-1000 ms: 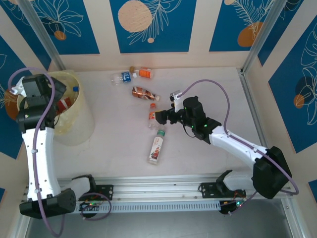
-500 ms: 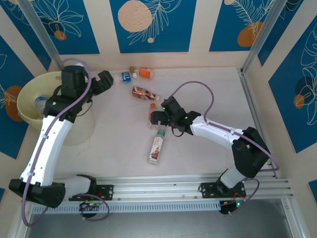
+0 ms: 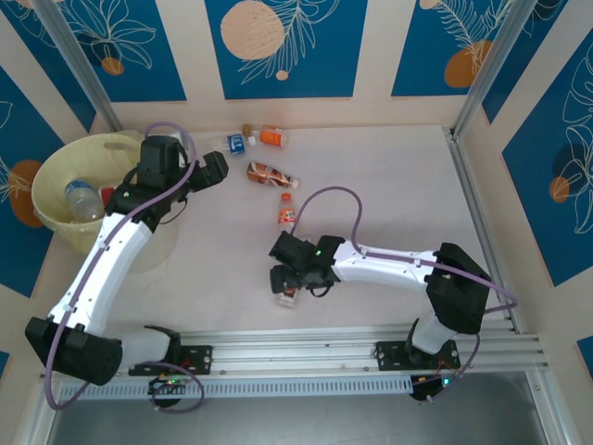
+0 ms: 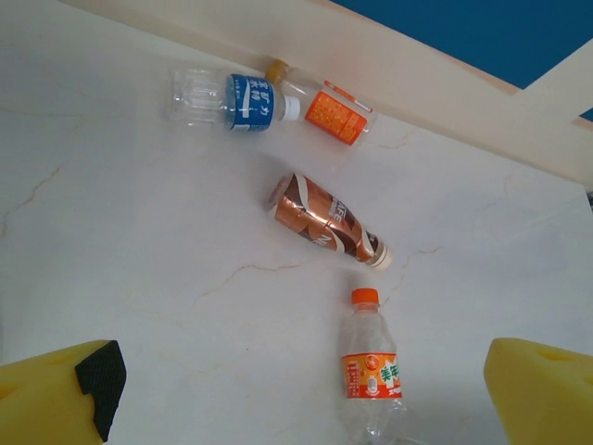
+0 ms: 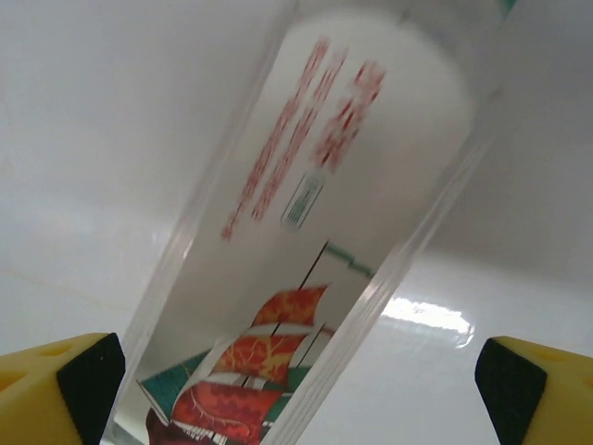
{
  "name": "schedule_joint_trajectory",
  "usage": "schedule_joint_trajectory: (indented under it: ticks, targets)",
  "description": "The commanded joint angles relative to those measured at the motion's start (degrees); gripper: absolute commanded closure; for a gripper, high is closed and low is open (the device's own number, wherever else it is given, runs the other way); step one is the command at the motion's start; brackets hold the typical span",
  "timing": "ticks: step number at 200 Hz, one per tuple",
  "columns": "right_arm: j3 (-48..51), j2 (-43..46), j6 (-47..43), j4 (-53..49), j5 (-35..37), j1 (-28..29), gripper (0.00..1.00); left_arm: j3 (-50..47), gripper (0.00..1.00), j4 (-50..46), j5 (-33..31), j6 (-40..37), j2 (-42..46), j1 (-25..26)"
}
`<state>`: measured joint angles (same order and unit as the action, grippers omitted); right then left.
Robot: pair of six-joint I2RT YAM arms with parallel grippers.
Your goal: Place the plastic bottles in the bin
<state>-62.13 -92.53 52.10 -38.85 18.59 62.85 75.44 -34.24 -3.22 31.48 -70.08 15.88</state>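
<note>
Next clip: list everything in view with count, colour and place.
bin: one, pale yellow, table's far left
bottle in bin: one, clear; a red item beside it is unclear
blue-label bottle: one, lying by the far wall
orange-label bottle: one, lying beside it
copper-label bottle: one, lying mid-table
orange-cap bottle: one, clear, orange label, nearer than the copper one
white-label bottle: one, ship picture, lying nearest the arm bases
table: one, white
left gripper: open, between bin and far bottles
right gripper: open, straddling the white-label bottle
</note>
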Motion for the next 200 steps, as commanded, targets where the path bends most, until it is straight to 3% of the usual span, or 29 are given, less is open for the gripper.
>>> schedule_joint_trajectory:
  ticks: [1,33,65,95,133,166,200]
  targets:
    - [0.07,-3.11,1.08,-0.95,-4.27,0.78,0.00,-1.69,0.00,3.35,-0.04,-1.43,1.44,0.20]
    - [-0.36,-6.17,2.75,-2.97,-0.20,0.32,0.08,-1.81,0.00,3.16,3.56,-1.72,0.25,0.20]
    - [2.97,-3.20,1.24,0.29,3.85,-1.32,0.36,-1.99,0.00,4.32,7.89,-3.45,-0.46,0.21]
    - [5.76,2.38,-0.39,2.20,9.04,-1.97,0.43,-3.25,0.00,7.76,15.18,-4.20,-1.22,0.20]
    - [9.20,10.32,-6.12,9.26,14.14,-2.82,0.45,-6.01,0.00,14.17,27.96,-4.55,-2.39,0.20]
    - [13.89,16.72,-16.18,21.89,10.53,-4.92,0.46,-8.51,0.00,19.22,38.85,-3.81,-3.43,0.38]
    - [18.73,20.81,-27.99,38.71,-6.69,-12.53,0.44,-10.24,0.03,24.13,46.09,-3.03,-4.45,1.88]
